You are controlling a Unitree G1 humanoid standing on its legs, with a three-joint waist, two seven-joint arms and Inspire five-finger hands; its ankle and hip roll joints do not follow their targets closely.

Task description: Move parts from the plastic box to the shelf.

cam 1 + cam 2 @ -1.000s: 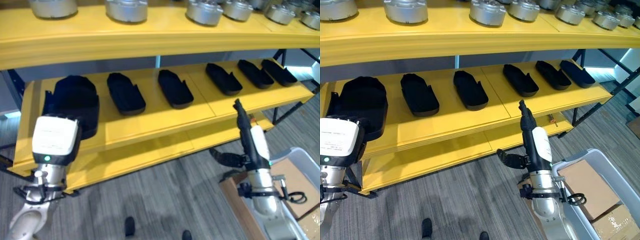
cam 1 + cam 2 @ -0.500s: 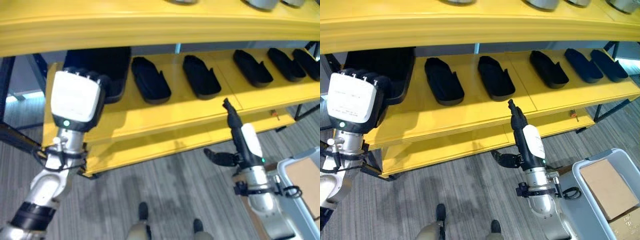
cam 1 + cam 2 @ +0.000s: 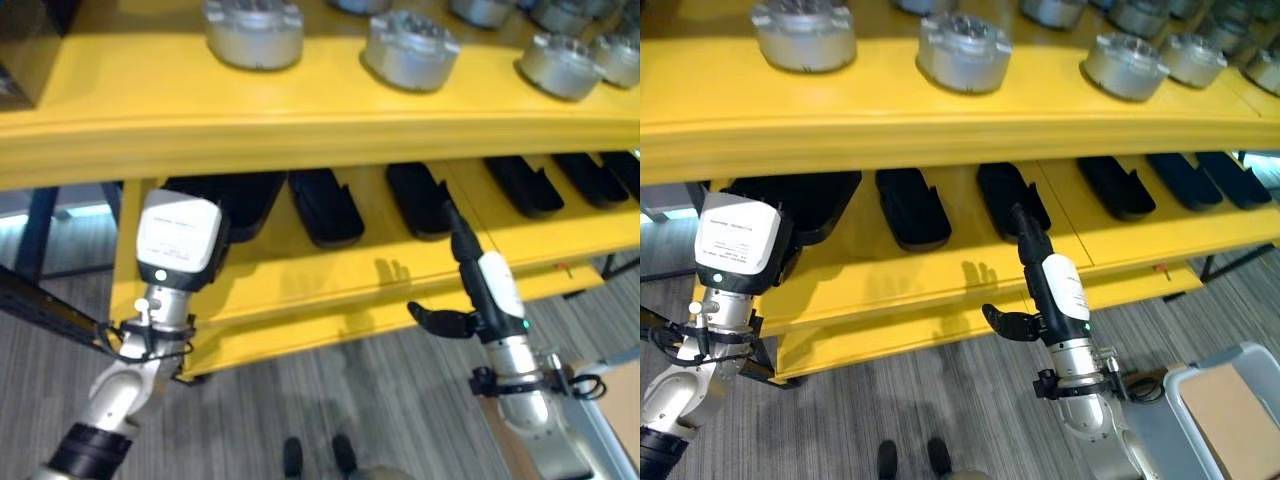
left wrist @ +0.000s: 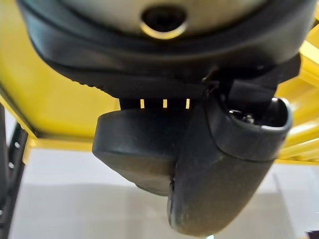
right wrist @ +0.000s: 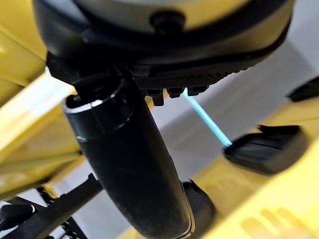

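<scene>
A yellow shelf (image 3: 940, 125) carries silver round parts (image 3: 963, 50) on its top board and long black parts (image 3: 912, 205) on its middle board. Held up over the left end of the middle board is a large black part (image 3: 790, 195), and my left hand (image 3: 737, 238) is shut on its near edge. In the left wrist view the thumb (image 4: 224, 164) curls against that black part (image 4: 134, 149). My right hand (image 3: 1055, 290) is raised in front of the middle board, open, fingers (image 3: 1025, 225) straight forward, thumb (image 3: 1005, 322) out to the side, holding nothing.
The grey plastic box (image 3: 1175, 385) stands on the floor at the lower right with a cardboard box (image 3: 1235, 410) in it. More black parts (image 3: 1115, 185) line the middle board to the right. A lower yellow board (image 3: 890, 330) juts out below.
The whole view has tilted up toward the top board. My left hand stays on the large black part over the middle board's left end. The right hand keeps its raised pose.
</scene>
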